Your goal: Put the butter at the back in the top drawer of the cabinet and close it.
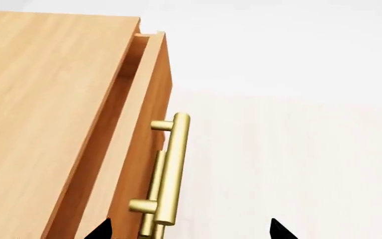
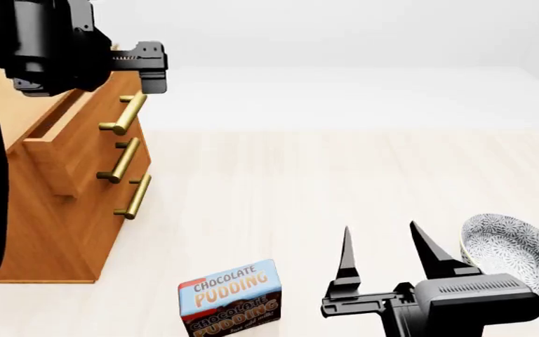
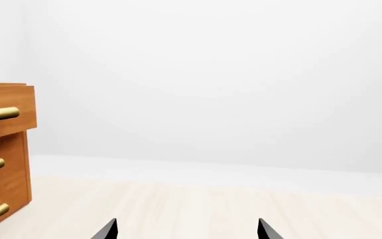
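While my left gripper (image 2: 148,67) hangs just above the handle (image 2: 124,114) of the top drawer (image 2: 68,151), its jaws stand apart and hold nothing. From the left wrist camera the two black fingertips (image 1: 101,230) sit either side of the brass bar, one over the drawer front, the other over the pale floor (image 2: 344,189), neither touching the bar as far as I can tell. The top drawer is pulled partway out of the cabinet (image 2: 45,232); a dark gap shows behind its front panel, and I cannot see anything inside it from here. The two lower drawers are flush with the cabinet face, each with its own brass bar.

My right gripper (image 2: 387,256) sits low and near me, well apart from the cabinet, fingers spread wide and empty, pointing away from me over the floor. Just beside it on the right lies a patterned bowl (image 2: 513,249), upright on its base. To its left, near my base, stands the pudding box (image 2: 232,298), upright and touching neither gripper.

The butter does not show in any of my three cameras, so I cannot say where it is.
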### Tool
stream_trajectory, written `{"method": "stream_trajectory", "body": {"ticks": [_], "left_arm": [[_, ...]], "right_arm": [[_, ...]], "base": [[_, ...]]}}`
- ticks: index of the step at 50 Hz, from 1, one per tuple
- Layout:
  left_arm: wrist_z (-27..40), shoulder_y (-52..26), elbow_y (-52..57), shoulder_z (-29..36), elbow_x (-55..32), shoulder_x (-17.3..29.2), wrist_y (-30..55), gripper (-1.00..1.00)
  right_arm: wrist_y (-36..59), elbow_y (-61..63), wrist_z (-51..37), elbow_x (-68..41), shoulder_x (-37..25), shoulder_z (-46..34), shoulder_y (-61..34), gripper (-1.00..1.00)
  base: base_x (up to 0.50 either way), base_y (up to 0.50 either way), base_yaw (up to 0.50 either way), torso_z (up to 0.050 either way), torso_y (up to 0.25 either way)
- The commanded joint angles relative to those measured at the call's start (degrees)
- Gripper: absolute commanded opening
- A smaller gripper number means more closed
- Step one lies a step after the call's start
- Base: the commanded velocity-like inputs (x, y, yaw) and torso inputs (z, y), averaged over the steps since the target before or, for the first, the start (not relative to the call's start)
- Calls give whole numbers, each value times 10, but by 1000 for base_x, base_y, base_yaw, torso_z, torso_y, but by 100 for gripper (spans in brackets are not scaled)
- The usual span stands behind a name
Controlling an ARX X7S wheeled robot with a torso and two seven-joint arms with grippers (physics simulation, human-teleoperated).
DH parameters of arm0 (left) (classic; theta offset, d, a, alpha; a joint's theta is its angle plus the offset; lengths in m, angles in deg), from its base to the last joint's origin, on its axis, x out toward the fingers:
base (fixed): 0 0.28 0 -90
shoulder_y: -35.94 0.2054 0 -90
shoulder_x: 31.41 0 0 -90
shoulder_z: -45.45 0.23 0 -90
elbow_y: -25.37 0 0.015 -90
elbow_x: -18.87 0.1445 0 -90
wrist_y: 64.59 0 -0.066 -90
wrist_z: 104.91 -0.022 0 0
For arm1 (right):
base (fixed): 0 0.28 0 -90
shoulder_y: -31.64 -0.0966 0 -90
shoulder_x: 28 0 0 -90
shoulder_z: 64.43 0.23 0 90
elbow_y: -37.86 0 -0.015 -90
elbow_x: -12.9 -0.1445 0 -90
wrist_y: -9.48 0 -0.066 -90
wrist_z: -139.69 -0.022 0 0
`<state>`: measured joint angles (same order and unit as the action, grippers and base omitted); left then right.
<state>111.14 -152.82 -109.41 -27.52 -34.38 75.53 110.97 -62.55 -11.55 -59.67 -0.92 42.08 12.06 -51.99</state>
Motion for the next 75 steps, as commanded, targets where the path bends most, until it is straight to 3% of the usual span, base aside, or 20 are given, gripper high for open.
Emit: {"method": "stream_trajectory", "body": {"ticks": [1, 36, 75], "left_arm": [[4, 6, -17, -4, -8, 1, -12, 100], [19, 14, 11, 27, 4, 35, -34, 100], [-9, 68, -4, 59, 15, 36, -82, 100]], "right_arm": [[-5, -2, -2, -1, -2, -2, 2, 100], [-11, -4, -9, -1, -6, -9, 4, 100], [-4, 3, -18, -4, -14, -14, 0, 100]], "base": [[0, 0, 0, 0, 0], [0, 0, 0, 0, 0], [0, 0, 0, 0, 0]]}}
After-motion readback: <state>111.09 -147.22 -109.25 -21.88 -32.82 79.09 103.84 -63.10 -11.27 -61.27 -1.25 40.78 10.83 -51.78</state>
